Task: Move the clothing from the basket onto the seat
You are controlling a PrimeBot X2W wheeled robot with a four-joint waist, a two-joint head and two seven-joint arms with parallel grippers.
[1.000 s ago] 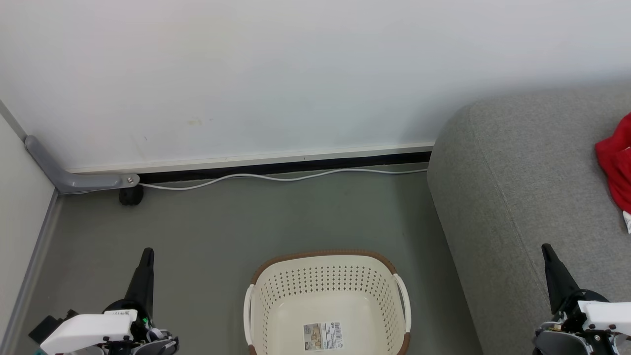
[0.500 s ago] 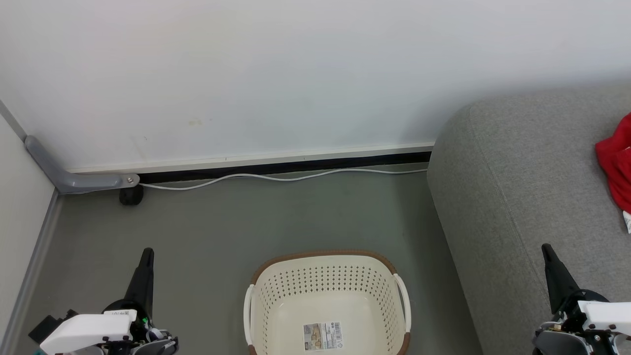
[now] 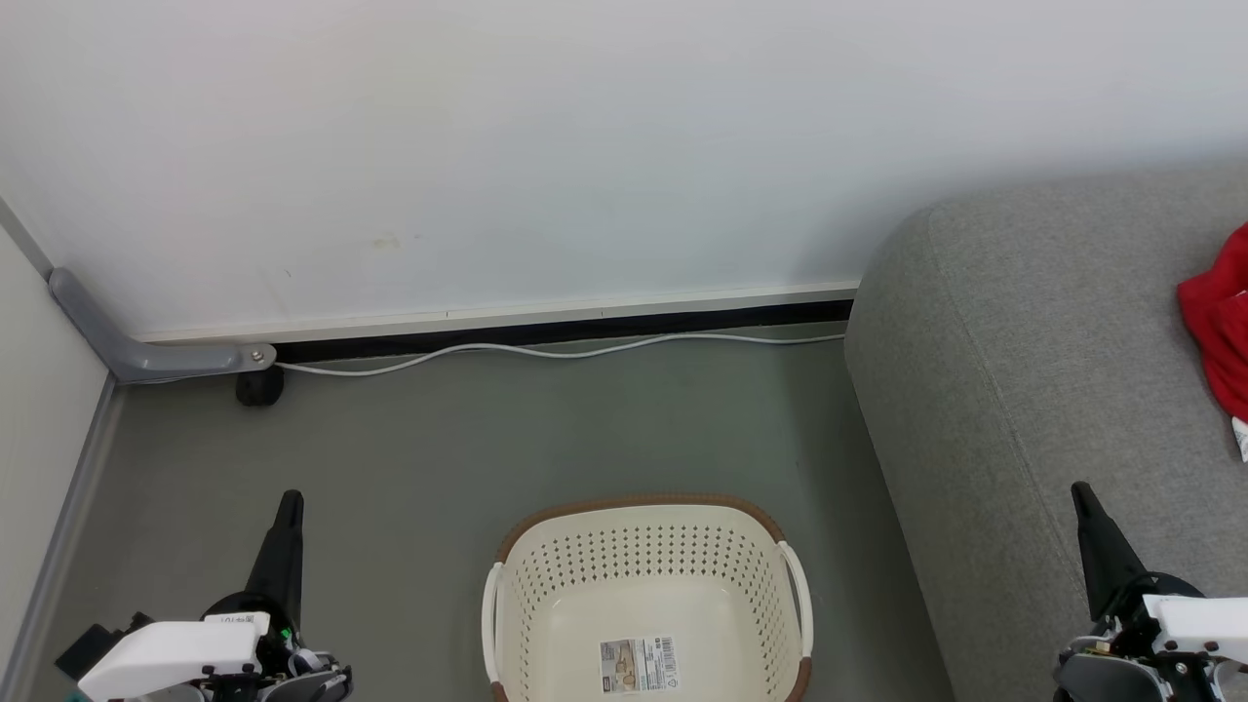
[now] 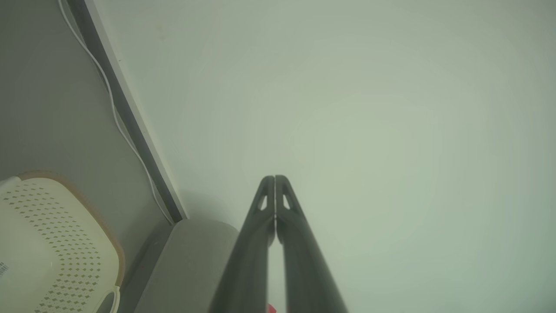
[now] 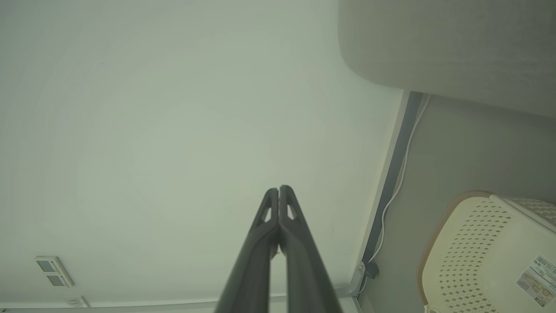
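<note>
The cream perforated basket (image 3: 751, 561) stands on the floor at the bottom centre, with just a paper label (image 3: 639, 664) on its floor; the basket (image 4: 52, 234) (image 5: 473, 243) also appears in both wrist views. Red clothing (image 3: 1219, 317) lies on the grey seat (image 3: 1014, 370) at the right edge, partly cut off. My left gripper (image 3: 291, 499) (image 4: 274, 178) is shut and empty, left of the basket. To the basket's right, over the seat's front, my right gripper (image 3: 1080, 489) (image 5: 278, 188) is shut and empty too.
A white wall runs behind, with a dark skirting strip and a white cable (image 3: 546, 349) along the floor. A grey bracket (image 3: 136, 351) and a small black wheel (image 3: 259, 388) sit in the left corner. Grey floor (image 3: 439, 458) surrounds the basket.
</note>
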